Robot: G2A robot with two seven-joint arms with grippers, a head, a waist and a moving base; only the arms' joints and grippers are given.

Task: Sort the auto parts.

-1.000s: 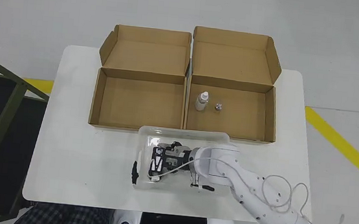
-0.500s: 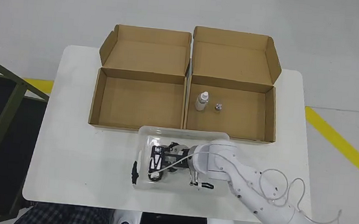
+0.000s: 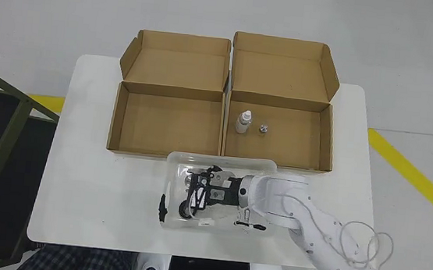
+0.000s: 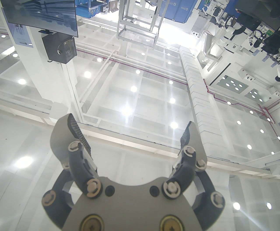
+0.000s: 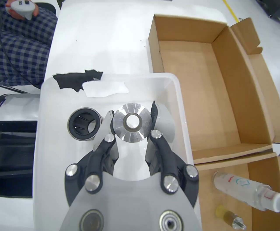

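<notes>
The right gripper (image 5: 132, 110) was pictured clamped on a round silver part (image 5: 131, 134), which was already being lifted from the clear bin (image 5: 135, 75). A black sleeve bearing (image 5: 84, 125) lay in the bin. The left gripper (image 4: 130, 122) was spread wide with nothing held and was pointed at the ceiling.

For a clean lift, it was judged that the part should be raised straight up until the bin's wall was cleared. The bearing should be left undisturbed and the squeeze kept firm, since smooth metal gripped across a curved rim could be expected to slip.

Beyond the bin, two open cardboard boxes stood side by side. One was bare (image 3: 167, 122), and in the other (image 3: 302, 139) lay a small bottle (image 3: 244, 121) and a small metal piece (image 3: 263, 128).

The pads' contact on the part's rim, and the bore through it, were made plain by the right wrist view. In the top view that grip was covered by the arm, while the full layout of both boxes beyond the bin was given.
</notes>
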